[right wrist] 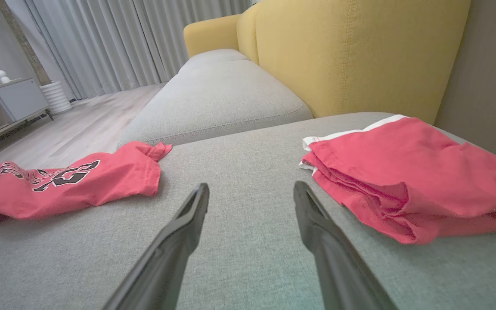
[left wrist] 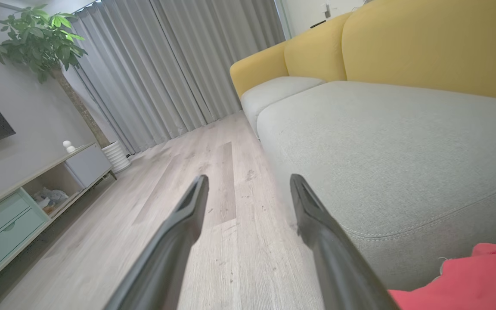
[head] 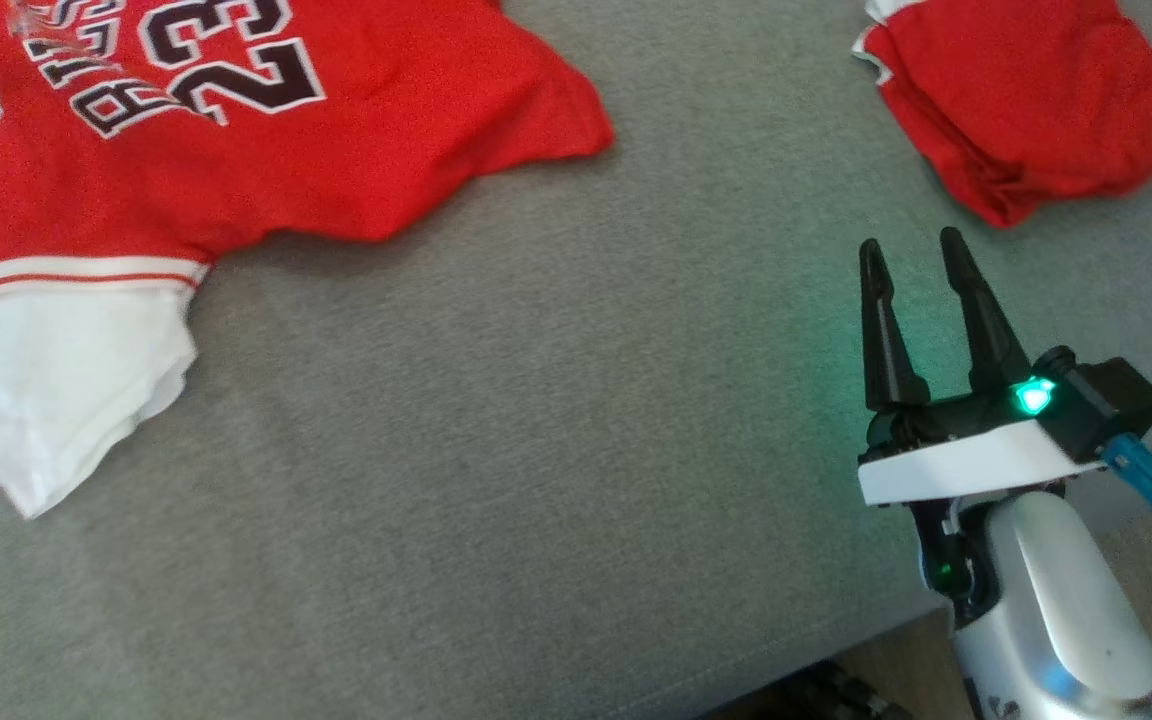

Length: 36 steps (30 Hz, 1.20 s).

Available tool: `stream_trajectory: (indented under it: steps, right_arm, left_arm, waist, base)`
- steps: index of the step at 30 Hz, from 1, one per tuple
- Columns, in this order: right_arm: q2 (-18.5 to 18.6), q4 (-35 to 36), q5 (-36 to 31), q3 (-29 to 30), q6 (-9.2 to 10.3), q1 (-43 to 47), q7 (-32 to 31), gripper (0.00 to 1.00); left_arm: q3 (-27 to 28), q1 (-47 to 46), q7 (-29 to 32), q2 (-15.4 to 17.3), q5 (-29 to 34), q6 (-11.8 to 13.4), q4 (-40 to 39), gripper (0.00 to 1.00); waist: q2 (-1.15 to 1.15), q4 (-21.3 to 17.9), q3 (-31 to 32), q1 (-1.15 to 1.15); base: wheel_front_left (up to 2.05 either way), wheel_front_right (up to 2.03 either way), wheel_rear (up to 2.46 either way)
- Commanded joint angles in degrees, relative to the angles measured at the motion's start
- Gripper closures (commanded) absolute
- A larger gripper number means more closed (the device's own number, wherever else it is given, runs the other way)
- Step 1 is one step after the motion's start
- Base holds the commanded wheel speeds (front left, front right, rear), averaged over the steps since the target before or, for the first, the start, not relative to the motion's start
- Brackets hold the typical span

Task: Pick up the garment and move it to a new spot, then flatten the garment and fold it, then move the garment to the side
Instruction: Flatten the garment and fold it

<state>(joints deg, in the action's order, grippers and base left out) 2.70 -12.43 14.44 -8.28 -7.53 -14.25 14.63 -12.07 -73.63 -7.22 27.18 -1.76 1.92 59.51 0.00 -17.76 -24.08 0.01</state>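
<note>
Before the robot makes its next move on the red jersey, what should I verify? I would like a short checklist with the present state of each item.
1. Right gripper open and empty: ok.
2. Left gripper open and empty: ok.
3. Jersey lying flat: not ok, its edges are rumpled.
4. Bare cushion between jersey and folded garment: ok.
5. Left gripper aimed at jersey: not ok, it points at the floor.

We see open grey cushion (head: pixel 556 420) across the frame's middle — the jersey (head: pixel 356 150) blocks the upper left, the folded red garment (head: pixel 1036 110) the upper right.
</note>
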Motion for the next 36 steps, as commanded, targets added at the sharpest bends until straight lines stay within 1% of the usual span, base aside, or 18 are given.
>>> stream_trajectory:
  steps: [1, 5, 10, 14, 17, 20, 21, 25, 28, 32, 36]
  right_arm:
    - [0.18, 1.85, -0.72, -0.56, 0.04, -0.94, 0.37, 0.00]
    - [0.18, 1.77, -1.82, 0.73, 0.04, -0.77, 0.37, 0.00]
    - [0.18, 1.74, -3.75, 2.23, 0.04, -0.20, 0.37, 0.00]
    - [0.18, 2.21, -5.01, 3.65, 0.04, 1.09, 0.37, 0.00]
    - [0.18, 2.46, -5.99, 4.56, 0.04, 2.47, 0.37, 0.00]
    - [0.18, 2.59, -6.50, 5.43, 0.04, 3.90, 0.37, 0.00]
    - [0.18, 2.59, -6.50, 5.43, 0.04, 3.90, 0.37, 0.00]
    - [0.18, 2.68, -6.88, 5.84, 0.04, 5.71, 0.37, 0.00]
    - [0.18, 2.36, -6.46, 5.83, 0.04, 7.09, 0.37, 0.00]
    - [0.18, 1.94, -5.35, 5.83, 0.04, 8.72, 0.37, 0.00]
    - [0.18, 2.11, -5.08, 5.31, 0.04, 9.39, 0.37, 0.00]
  left_arm:
    - [0.24, -1.25, -1.70, 1.61, -0.48, -0.41, -1.01, 0.00]
    - [-0.17, 0.71, -5.25, -1.37, -1.78, -1.35, -0.61, 0.00]
    - [0.11, 5.82, -7.30, -4.80, -4.18, -2.55, -2.79, 0.00]
    - [0.32, 12.67, -7.70, -7.76, -6.06, -3.10, -7.11, 0.00]
    - [-0.15, 19.37, -7.74, -10.22, -6.75, -2.96, -13.31, 0.00]
    - [-0.29, 27.15, -7.76, -12.34, -7.63, -2.11, -20.00, 0.00]
    - [-0.29, 27.15, -7.76, -12.34, -7.63, -2.11, -20.00, 0.00]
    - [0.09, 37.80, -7.76, -15.22, -9.83, -0.48, -27.64, 0.00]
    - [-0.52, 45.38, -7.51, -16.98, -10.74, 0.81, -32.35, 0.00]
    - [0.05, 54.11, -7.09, -18.86, -12.62, 3.26, -37.74, 0.00]
    - [0.79, 60.57, -7.15, -20.11, -13.61, 6.12, -41.88, 0.00]
  waist:
    - [0.00, 1.30, 0.81, -0.01]
    - [0.00, 4.15, 3.15, -0.01]
    - [0.00, 7.84, 7.25, -0.01]
    - [0.00, 11.34, 10.93, -0.01]
    - [0.00, 14.04, 13.62, -0.01]
    - [0.00, 16.39, 15.75, -0.01]
    - [0.00, 16.39, 15.75, -0.01]
    - [0.00, 18.78, 17.98, -0.01]
    - [0.00, 19.77, 19.65, -0.01]
    - [0.00, 20.35, 21.33, -0.01]
    - [0.00, 20.14, 21.25, -0.01]
  base:
    - [0.00, 0.00, 0.00]
    - [0.00, 0.00, 0.00]
    - [0.00, 0.00, 0.00]
    - [0.00, 0.00, 0.00]
    - [0.00, 0.00, 0.00]
    - [0.00, 0.00, 0.00]
    - [0.00, 0.00, 0.00]
    - [0.00, 0.00, 0.00]
    - [0.00, 0.00, 0.00]
    - [0.00, 0.00, 0.00]
    - [0.00, 0.00, 0.00]
